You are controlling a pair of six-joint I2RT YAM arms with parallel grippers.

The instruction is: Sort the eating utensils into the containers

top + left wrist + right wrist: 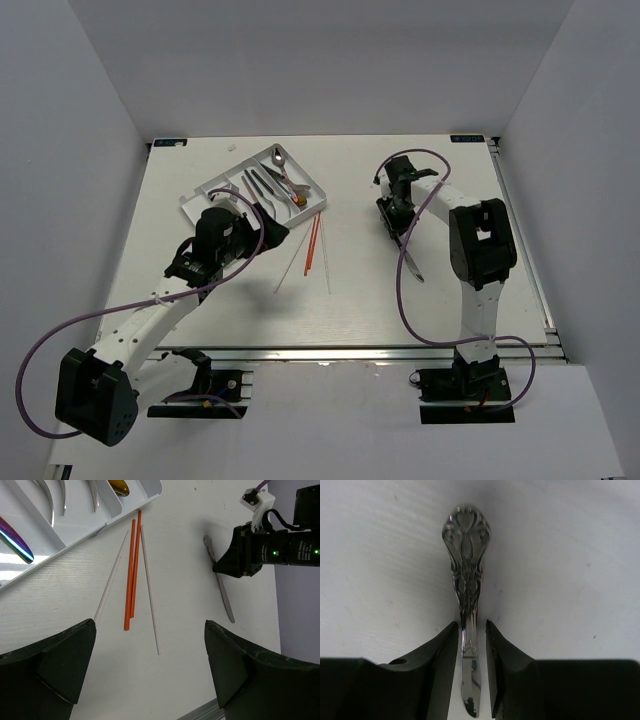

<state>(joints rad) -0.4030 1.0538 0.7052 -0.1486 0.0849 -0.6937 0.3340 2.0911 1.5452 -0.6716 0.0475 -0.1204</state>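
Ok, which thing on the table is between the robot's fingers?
The silver utensil with the fancy handle, alone on the right: the right fingers sit either side of it. The orange chopsticks and pale chopsticks lie untouched.

I work at a white table (380, 300) with a faint grain that fills the middle of the top view. Plain pale grey walls box it in: the left wall (60, 150) down the left of the frame, the back wall (320, 60) across the top, the right wall (590, 150) down the right. A silver metal rail (330, 353) runs along the table's near edge, low in the frame. Small black brackets (467, 138) sit at its far corners. Below the rail lies a white panel (340, 430). The light is soft and even, the shadows faint, and the rail glints.
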